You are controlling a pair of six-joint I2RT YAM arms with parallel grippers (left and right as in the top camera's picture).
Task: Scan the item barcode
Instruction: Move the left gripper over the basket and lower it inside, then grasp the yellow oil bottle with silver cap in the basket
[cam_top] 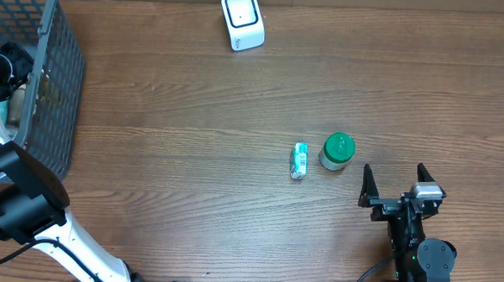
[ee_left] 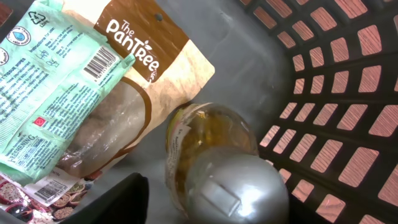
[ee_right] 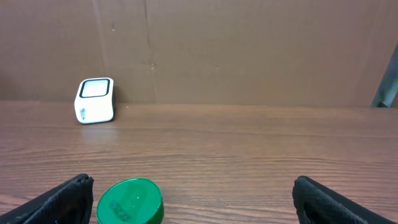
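Two arms work this desk [cam_top: 188, 198], and one dark mesh basket [cam_top: 61, 79] sits at its far-left corner. The left arm [cam_top: 16, 198] reaches into that basket. From the left wrist view, four items can be counted inside: one brown "The PanTree" pouch [ee_left: 155, 68], one mint-green packet [ee_left: 50, 93] lying over it with its barcode [ee_left: 102, 62] facing up, one bottle [ee_left: 211, 155] of yellowish liquid with a silver cap [ee_left: 239, 190], and one more printed packet [ee_left: 43, 193] partly hidden under the others. Only one dark finger of the left gripper [ee_left: 118, 202] shows, just beside the bottle; I cannot tell whether its jaws are spread or gripping.

One white scanner [cam_top: 242, 20] stands at the middle of the far edge. Two items rest right of the desk's centre, just beside each other: one small teal-and-white pack [cam_top: 299, 161] and one green-lidded jar [cam_top: 337, 151]. The right gripper [cam_top: 394, 170] sits near the near-right corner, jaws spread wide and holding nothing.
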